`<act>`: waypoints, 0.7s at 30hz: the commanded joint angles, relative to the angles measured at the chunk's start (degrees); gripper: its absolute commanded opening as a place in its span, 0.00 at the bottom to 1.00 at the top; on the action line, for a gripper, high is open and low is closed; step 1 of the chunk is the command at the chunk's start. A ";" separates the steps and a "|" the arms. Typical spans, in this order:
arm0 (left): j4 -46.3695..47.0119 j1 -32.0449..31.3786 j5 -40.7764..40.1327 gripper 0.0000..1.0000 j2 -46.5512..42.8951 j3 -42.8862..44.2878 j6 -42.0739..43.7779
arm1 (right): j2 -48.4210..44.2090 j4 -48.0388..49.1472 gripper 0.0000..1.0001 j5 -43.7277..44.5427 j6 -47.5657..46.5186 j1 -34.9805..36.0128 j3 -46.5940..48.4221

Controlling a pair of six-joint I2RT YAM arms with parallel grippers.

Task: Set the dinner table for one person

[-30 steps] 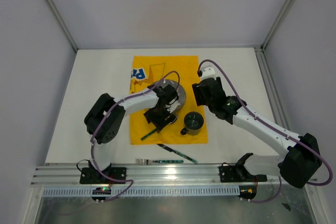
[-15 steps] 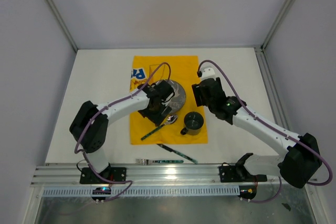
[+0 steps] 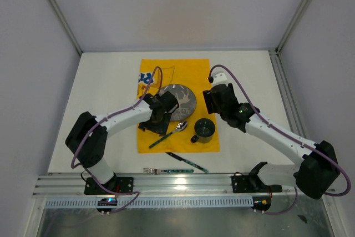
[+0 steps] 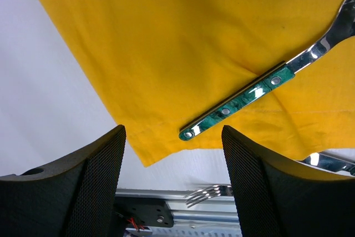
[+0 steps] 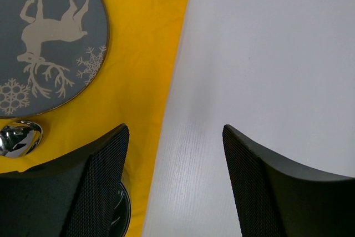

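The white dinner table [image 3: 105, 98] carries a yellow cloth [image 3: 177, 73]. On the cloth lie a grey reindeer plate [image 3: 180, 99], a dark mug [image 3: 204, 130] and a green-handled spoon [image 3: 166, 135]. My left gripper [image 3: 151, 126] hovers open over the cloth's near left corner, left of the spoon handle [image 4: 244, 101], nothing between its fingers [image 4: 100, 181]. My right gripper [image 3: 213, 104] stands open and empty above the cloth's right edge [image 5: 177, 54], with the plate [image 5: 50, 43] to its left and the mug rim [image 5: 123, 215] beside one finger.
A fork [image 3: 151, 170] and a green-handled knife [image 3: 188, 162] lie on the bare table just before the metal rail [image 3: 177, 184]. The fork's tines [image 4: 208, 195] show between my left fingers. Walls close the table at the left, right and back.
My left gripper has risen and shifted a little to the left, leaving more of the plate uncovered and the spoon on the cloth. The right arm has not moved.
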 commanded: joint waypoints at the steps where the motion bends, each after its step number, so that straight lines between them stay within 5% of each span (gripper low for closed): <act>1: 0.43 0.21 -2.17 0.72 -2.06 -1.23 -4.19 | -1.42 2.50 0.73 0.51 0.99 -0.23 -0.04; 21: -0.90 -0.05 0.72 0.69 -3.20 -6.60 -10.52 | -0.36 2.58 0.73 0.25 1.51 -0.23 0.13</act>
